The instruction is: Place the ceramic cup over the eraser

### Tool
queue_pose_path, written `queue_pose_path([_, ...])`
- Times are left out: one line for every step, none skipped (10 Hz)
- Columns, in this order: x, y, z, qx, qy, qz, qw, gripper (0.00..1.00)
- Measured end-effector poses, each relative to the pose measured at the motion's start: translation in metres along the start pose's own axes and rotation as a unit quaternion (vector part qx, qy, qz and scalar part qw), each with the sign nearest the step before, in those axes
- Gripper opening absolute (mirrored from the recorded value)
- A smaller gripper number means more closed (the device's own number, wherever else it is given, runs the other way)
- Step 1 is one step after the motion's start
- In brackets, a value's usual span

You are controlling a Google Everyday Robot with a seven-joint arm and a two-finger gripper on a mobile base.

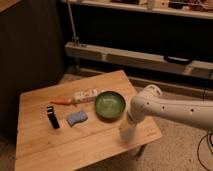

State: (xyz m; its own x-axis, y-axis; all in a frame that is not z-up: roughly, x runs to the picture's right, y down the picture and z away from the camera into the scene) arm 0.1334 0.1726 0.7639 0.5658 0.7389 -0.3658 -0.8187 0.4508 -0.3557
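Gripper [128,126]: lowered at the near right edge of the wooden table [45,150]; whether it is spread or closed cannot be told.
Ceramic cup [125,134]: pale form directly beneath the gripper, merging with it.
Green bowl [110,106]: just beside the gripper, up-left.
Blue block [77,118]: well left of the gripper, past the bowl.
Black upright object [52,116]: farthest left.

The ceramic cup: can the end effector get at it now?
Probably yes: the end effector hangs at the ceramic cup by the table edge; the green bowl stands clear of it.
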Motion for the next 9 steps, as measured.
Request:
queue_pose_path([0.0,0.0,0.003,-0.002,0.0,0.001,1.0,0.62])
queue_pose_path([-0.001,0.002,0.004,-0.005,-0.001,0.001,1.0,0.52])
queue_pose_path([-0.003,0.003,0.006,-0.007,-0.001,-0.001,1.0,0.41])
queue_pose_path([-0.003,0.003,0.008,-0.008,0.0,-0.003,1.0,0.29])
queue_pose_path([-0.003,0.003,0.009,-0.011,0.002,-0.001,0.9999,0.2])
queue_pose_path([-0.003,0.005,0.009,-0.011,0.008,-0.004,0.9999,0.09])
queue_pose_path([-0.006,0.007,0.008,-0.005,0.014,-0.006,0.9999,0.01])
queue_pose_path([-0.009,0.01,0.003,0.001,0.019,-0.01,0.9998,0.0])
queue_pose_path([-0.013,0.012,-0.006,0.008,0.019,-0.012,0.9997,0.0])
